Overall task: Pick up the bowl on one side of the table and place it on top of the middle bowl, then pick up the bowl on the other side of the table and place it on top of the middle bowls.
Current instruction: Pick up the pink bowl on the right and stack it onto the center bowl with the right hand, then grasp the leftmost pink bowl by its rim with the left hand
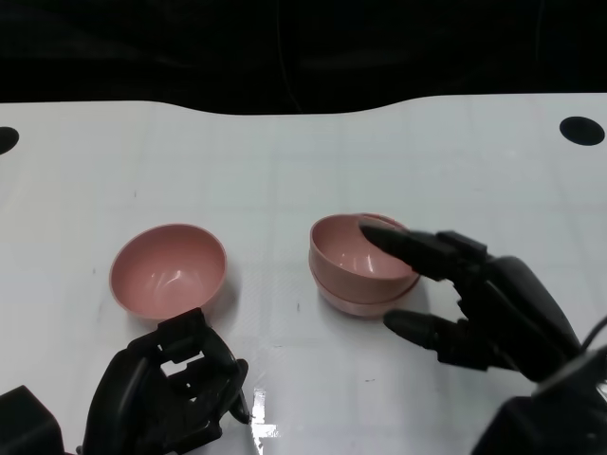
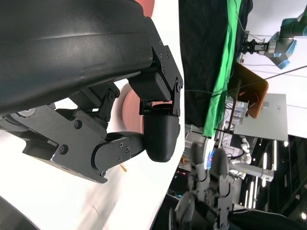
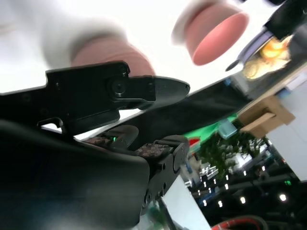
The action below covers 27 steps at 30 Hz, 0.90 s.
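Two pink bowls are nested in a stack at the middle of the white table. My right hand is at the stack's right side. One of its fingers lies over the top bowl's rim, while the thumb stays off the stack and the fingers are spread. A single pink bowl sits upright to the left. Just in front of it my left hand holds nothing, fingers partly bent with their tips against the thumb. In the right wrist view the stack is blurred behind my fingers, with the single bowl beyond.
Black round holes mark the table's far corners. The table's far edge meets a dark background. The left wrist view shows a pink bowl between my fingers, and beyond the table green cloth and lab equipment.
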Each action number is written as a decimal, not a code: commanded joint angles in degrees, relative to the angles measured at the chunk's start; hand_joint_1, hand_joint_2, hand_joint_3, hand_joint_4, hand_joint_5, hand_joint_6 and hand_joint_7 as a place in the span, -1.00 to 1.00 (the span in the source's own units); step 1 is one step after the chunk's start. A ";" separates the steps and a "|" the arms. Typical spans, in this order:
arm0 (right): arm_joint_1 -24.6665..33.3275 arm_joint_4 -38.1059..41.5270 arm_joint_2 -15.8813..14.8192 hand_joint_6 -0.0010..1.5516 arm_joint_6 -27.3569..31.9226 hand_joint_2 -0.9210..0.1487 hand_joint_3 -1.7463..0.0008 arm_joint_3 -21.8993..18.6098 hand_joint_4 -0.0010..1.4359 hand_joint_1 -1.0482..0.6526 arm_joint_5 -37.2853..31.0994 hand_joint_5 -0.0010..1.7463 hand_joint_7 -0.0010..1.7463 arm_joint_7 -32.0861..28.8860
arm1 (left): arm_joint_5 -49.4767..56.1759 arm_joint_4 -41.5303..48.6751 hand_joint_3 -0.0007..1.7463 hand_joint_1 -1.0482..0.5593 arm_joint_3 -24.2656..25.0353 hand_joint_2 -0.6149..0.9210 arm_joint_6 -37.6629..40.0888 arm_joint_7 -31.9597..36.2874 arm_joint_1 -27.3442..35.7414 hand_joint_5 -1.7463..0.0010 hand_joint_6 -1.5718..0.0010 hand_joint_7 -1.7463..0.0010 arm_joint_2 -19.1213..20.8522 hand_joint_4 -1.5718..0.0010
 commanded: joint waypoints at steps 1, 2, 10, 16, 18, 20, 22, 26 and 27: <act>3.45 -1.21 0.50 -0.25 -3.30 -1.00 0.79 -2.24 -0.56 -0.23 6.14 -0.14 -0.85 2.14 | -0.10 -0.69 -0.04 0.06 0.35 0.67 -0.34 0.66 0.62 -0.78 -0.09 -0.53 0.41 -0.16; 4.41 -1.33 0.79 -0.21 -3.98 -1.00 0.80 -2.68 -0.52 -0.19 7.62 -0.09 -0.83 2.68 | -0.19 -0.77 -0.03 0.06 0.37 0.67 -0.26 0.65 0.64 -0.78 -0.08 -0.53 0.40 -0.16; 10.41 0.75 4.66 0.07 -9.87 -0.98 0.72 -5.44 -0.21 0.10 21.30 0.15 -0.68 8.55 | -0.81 -0.95 -0.02 0.07 0.62 0.65 -0.11 0.84 0.73 -0.77 -0.09 -0.53 0.38 -0.18; 15.68 -0.65 7.21 0.05 -9.11 -0.43 -0.07 -7.66 -0.03 0.16 28.00 0.37 -0.15 11.93 | -1.18 -1.62 -0.01 0.08 1.13 0.65 -0.31 0.91 1.05 -0.81 -0.06 -0.54 0.39 -0.15; 16.75 -0.90 8.20 0.08 -8.31 -0.35 -0.19 -8.34 0.04 0.17 29.30 0.42 -0.05 12.49 | -0.91 -1.58 -0.02 0.08 1.35 0.66 -0.52 1.19 1.04 -0.81 -0.05 -0.55 0.45 -0.14; 17.49 -1.23 9.11 0.12 -6.58 -0.32 -0.30 -8.94 0.13 0.18 30.84 0.50 0.06 13.42 | -0.76 -1.40 -0.01 0.09 1.60 0.66 -0.78 1.34 0.97 -0.81 -0.05 -0.55 0.51 -0.13; 17.88 -1.46 9.86 0.14 -4.18 -0.28 -0.38 -9.55 0.18 0.16 32.10 0.59 0.17 14.08 | -0.67 -1.11 -0.01 0.09 1.86 0.66 -1.21 1.39 0.89 -0.79 -0.04 -0.54 0.43 -0.12; 18.14 -1.69 11.00 0.11 -1.61 -0.08 -0.61 -10.81 0.23 0.14 31.70 0.90 0.57 14.32 | -0.54 -1.25 -0.11 0.06 2.35 0.69 -1.41 1.86 0.94 -0.64 -0.09 -0.34 0.03 -0.10; 18.07 -1.61 11.25 0.10 -1.07 -0.04 -0.64 -11.10 0.23 0.13 31.49 0.96 0.66 14.36 | -0.06 -0.96 -0.17 0.05 2.52 0.71 -2.39 2.10 0.82 -0.57 -0.12 -0.19 0.06 -0.09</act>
